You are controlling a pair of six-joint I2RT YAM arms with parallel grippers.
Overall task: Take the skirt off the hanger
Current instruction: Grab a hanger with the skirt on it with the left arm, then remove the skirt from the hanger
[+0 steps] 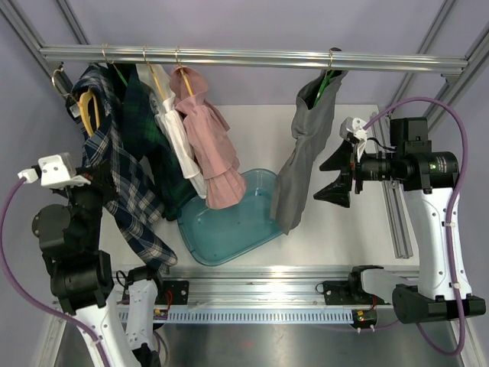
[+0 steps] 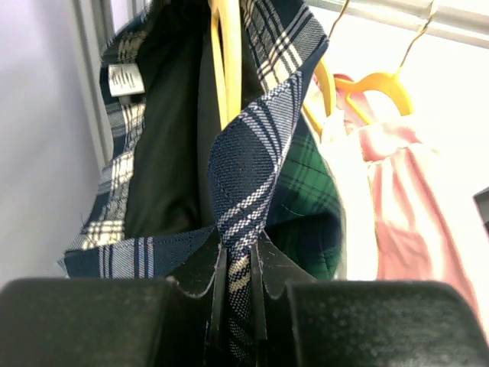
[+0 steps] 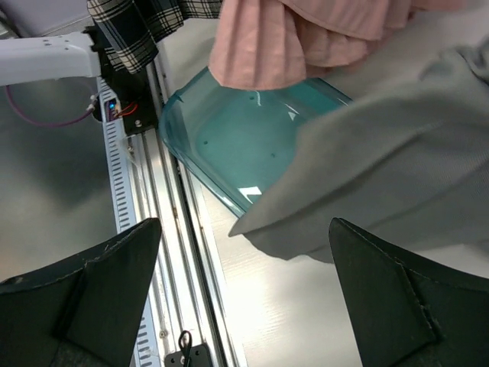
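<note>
Left pincer [image 2: 238, 264] grips plaid skirt [image 2: 248, 164]; its white tag [image 2: 122, 79] print unreadable

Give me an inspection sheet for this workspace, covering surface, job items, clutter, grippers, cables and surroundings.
Surface: white table, holding a teal tub.
Job's things: plaid skirt hanging on a yellow hanger at the rail's left end.
Clutter: green plaid garment, white garment, pink skirt, grey skirt, all hanging.
Grippers: left gripper shut on the plaid skirt's edge; right gripper open, facing the grey skirt.
Cables: purple cables loop from each arm.
Surroundings: metal rail overhead, plain walls.
</note>
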